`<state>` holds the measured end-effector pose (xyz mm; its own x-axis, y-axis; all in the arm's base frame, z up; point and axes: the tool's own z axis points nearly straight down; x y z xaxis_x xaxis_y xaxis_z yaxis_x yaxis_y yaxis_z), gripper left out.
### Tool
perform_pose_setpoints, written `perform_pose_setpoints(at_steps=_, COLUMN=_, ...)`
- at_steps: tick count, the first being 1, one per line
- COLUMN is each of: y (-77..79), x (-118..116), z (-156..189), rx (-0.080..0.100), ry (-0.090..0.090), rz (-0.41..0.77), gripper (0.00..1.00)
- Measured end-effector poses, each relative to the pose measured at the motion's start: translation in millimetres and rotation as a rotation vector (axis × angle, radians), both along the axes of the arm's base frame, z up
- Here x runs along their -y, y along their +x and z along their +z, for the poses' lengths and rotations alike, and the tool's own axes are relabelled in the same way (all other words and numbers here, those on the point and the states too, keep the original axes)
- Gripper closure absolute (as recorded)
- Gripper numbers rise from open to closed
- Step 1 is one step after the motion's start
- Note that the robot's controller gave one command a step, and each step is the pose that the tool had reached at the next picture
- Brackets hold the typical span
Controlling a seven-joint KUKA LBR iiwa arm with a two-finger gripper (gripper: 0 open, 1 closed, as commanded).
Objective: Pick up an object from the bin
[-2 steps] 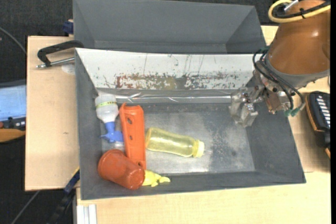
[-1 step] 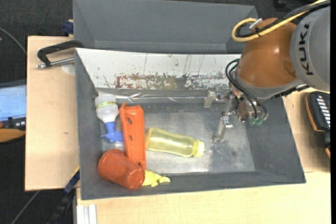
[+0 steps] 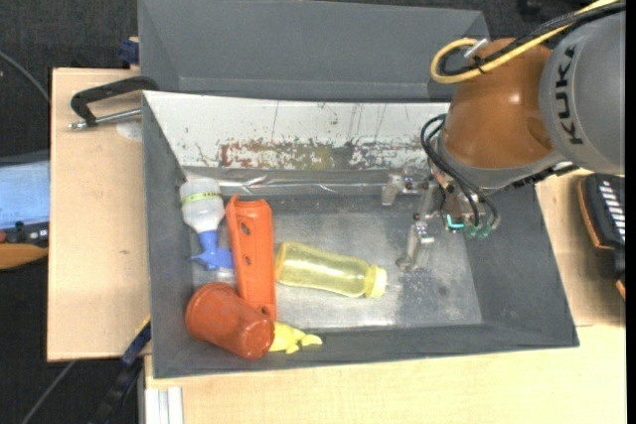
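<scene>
My gripper point(image 3: 398, 229) hangs over the right half of the bin floor, open, with nothing between its fingers. One fingertip point(image 3: 405, 262) is low, just right of the capped end of a pale yellow translucent bottle point(image 3: 320, 272) that lies on its side in the middle. The other fingertip point(image 3: 390, 196) is nearer the back wall. An orange perforated bar point(image 3: 251, 254) lies lengthwise to the bottle's left.
At the front left corner a red-orange cup point(image 3: 229, 320) lies on its side with a small yellow thing point(image 3: 295, 341) beside it. A white and blue bottle point(image 3: 204, 225) rests by the left wall. The arm and its orange cover hang over the bin's right rim.
</scene>
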<state>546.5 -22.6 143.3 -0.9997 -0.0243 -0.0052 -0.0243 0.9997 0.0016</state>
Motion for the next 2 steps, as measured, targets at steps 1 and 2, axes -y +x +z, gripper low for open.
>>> perform_pose_setpoints(at_steps=1, y=0.2, x=0.3, z=0.3, rx=0.001, ry=0.000, rz=0.000, gripper=0.00)
perform_pose_setpoints(at_steps=2, y=0.2, x=0.3, z=0.3, rx=0.001, ry=-0.001, rz=0.000, gripper=0.00)
